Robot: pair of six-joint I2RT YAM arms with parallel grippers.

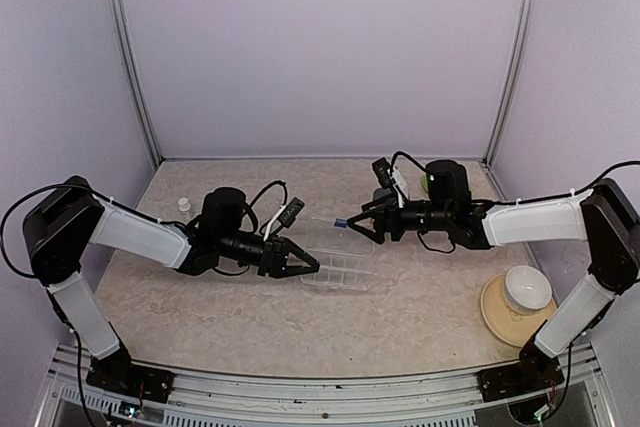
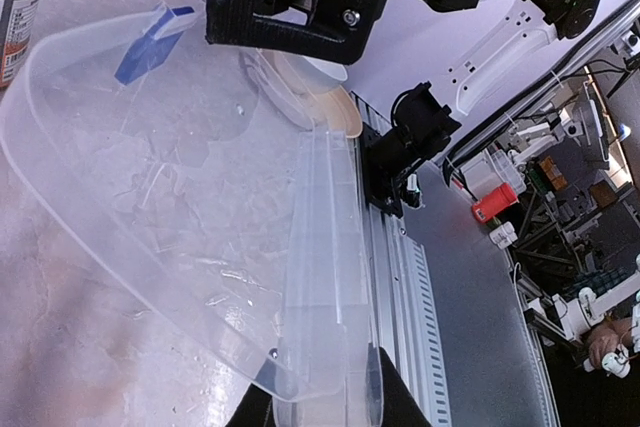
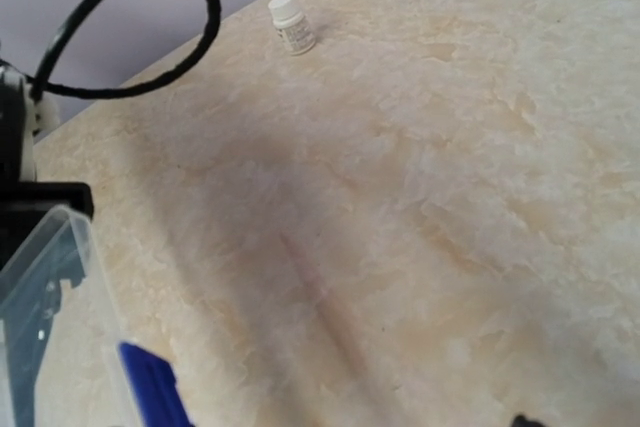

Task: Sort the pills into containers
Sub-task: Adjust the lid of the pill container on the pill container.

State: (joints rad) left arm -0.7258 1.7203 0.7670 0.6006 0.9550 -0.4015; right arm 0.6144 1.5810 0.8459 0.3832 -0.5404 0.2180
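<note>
Two grippers of mine meet at the pill box (image 1: 345, 269), which is held up in the air over the middle of the table (image 1: 200, 317). My left gripper (image 1: 300, 267) reaches in from the box's left end. Its wrist view shows the fingers (image 2: 390, 409) pinched together on the clear plastic wall, so I have the box clamped there. The clear lid (image 2: 120, 167) stands swung up and open, and the row of compartments (image 1: 338, 273) sits exposed beneath it.

My right gripper (image 1: 352, 224) hangs just beyond the far edge of the box with its jaws spread apart and nothing between them. A small blue piece (image 1: 340, 222) sits right at its fingertip, against the upper rim of the lid. It may be a pill or only a tab of the lid; the view is too blurred for me to say.

Away to the box's left, toward the back of the table, stands a small white bottle (image 1: 184, 205). Well off to the box's right, nearer my bases, a white bowl (image 1: 527, 285) rests on a tan plate (image 1: 497, 317).
</note>
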